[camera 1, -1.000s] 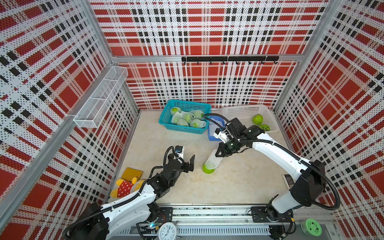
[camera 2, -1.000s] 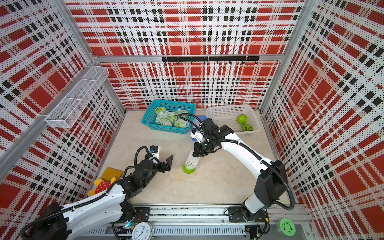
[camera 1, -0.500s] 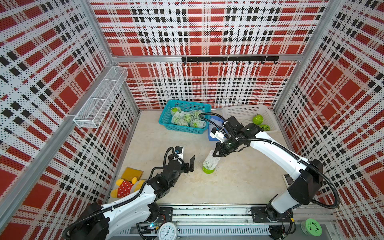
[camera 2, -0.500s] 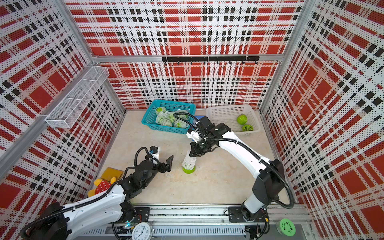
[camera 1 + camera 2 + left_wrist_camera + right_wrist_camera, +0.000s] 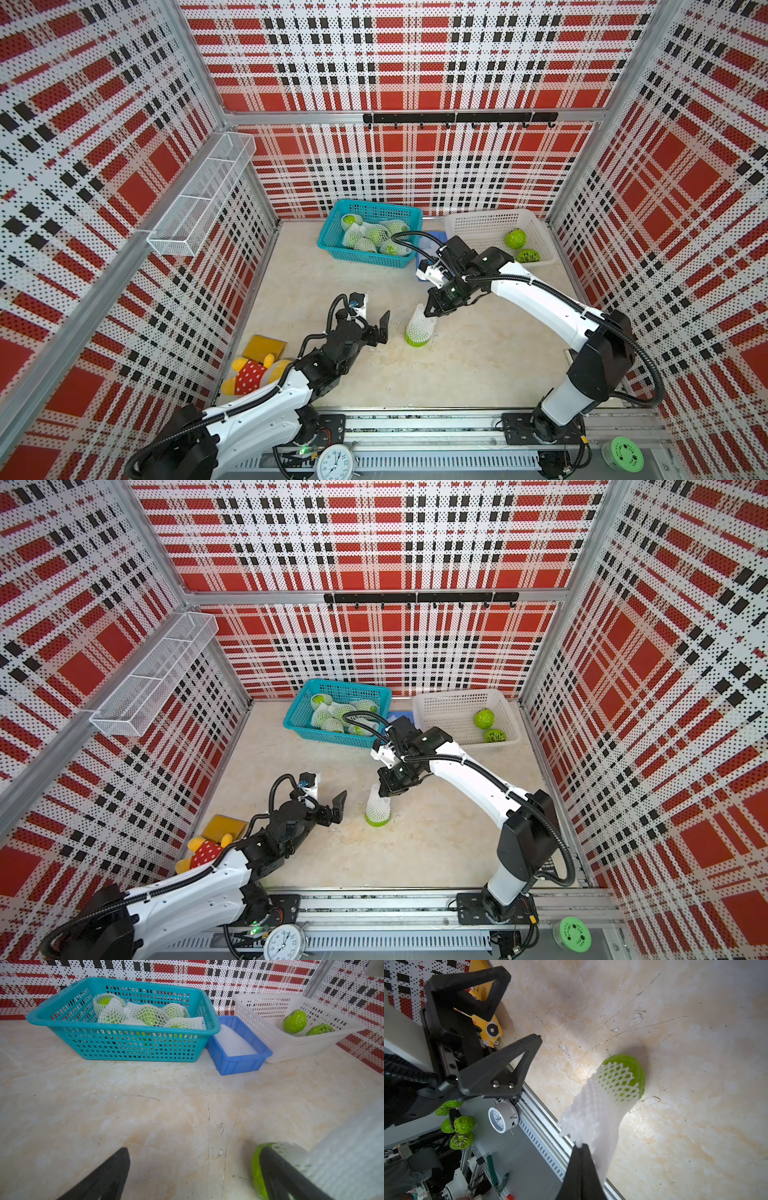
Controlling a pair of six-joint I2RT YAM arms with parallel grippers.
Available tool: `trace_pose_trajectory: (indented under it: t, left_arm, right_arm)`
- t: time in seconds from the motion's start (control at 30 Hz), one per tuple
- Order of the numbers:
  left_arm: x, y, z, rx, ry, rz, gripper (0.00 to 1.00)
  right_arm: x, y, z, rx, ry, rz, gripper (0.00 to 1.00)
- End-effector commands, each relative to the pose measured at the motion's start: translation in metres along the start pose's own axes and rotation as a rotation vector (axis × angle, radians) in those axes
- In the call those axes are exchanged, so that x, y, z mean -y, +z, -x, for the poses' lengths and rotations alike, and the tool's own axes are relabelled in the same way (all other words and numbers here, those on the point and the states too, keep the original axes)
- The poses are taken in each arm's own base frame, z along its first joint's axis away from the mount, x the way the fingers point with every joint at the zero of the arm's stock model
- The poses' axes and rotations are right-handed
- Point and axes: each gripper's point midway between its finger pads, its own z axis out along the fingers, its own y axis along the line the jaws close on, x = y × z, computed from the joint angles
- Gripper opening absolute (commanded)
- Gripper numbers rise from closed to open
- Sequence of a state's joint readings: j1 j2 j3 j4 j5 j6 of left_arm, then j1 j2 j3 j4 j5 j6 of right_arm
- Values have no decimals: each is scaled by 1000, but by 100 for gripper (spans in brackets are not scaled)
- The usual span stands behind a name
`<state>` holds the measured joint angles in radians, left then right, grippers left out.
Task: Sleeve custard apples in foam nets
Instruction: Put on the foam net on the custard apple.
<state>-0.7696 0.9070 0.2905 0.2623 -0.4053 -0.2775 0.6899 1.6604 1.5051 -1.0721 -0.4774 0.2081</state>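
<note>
A green custard apple [image 5: 417, 341] [image 5: 377, 821] [image 5: 636, 1076] sits in the lower end of a white foam net [image 5: 419, 324] [image 5: 377, 801] [image 5: 593, 1109] at mid-table. The net stands nearly upright, its bottom just at the tabletop. My right gripper [image 5: 428, 311] [image 5: 384, 791] [image 5: 581, 1146] is shut on the net's top edge. My left gripper [image 5: 376, 326] [image 5: 334, 808] [image 5: 194, 1153] [image 5: 519, 1007] is open just left of the fruit and holds nothing. Two bare custard apples [image 5: 515, 238] [image 5: 294, 1021] lie in the white basket [image 5: 465, 224]. Several netted ones [image 5: 374, 237] fill the teal basket [image 5: 361, 259].
A blue tray [image 5: 239, 1064] with spare foam nets [image 5: 234, 1043] sits between the baskets. A plush toy [image 5: 249, 374] and a yellow block [image 5: 264, 347] lie at the left wall. A clock [image 5: 334, 463] and a green disc [image 5: 623, 453] rest on the front rail.
My right gripper has shifted left and slightly forward with the net's top, so the net stands more upright over the fruit. The fruit has barely moved. The left arm is still.
</note>
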Motion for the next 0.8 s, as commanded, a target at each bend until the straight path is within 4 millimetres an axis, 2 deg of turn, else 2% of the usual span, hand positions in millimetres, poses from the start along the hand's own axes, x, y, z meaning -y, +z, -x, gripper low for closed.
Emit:
trace_pose_trajectory:
  t: [0.0, 0.17, 0.33, 0.57, 0.77]
  left_arm:
    - [-2, 0, -1, 15, -34, 10, 100]
    - [4, 2, -6, -1, -33, -21, 100]
    - [17, 2, -11, -11, -10, -83, 100]
    - [53, 5, -23, -47, 1, -250, 100]
    - [71, 14, -33, -74, -2, -331, 99]
  right_arm:
    - [1, 6, 6, 7, -33, -3, 0]
    - [3, 13, 6, 1, -28, 1, 0]
    - [6, 16, 8, 1, -34, -9, 0]
    - [7, 18, 13, 14, -43, -18, 0]
    - [10, 17, 16, 26, -45, -33, 0]
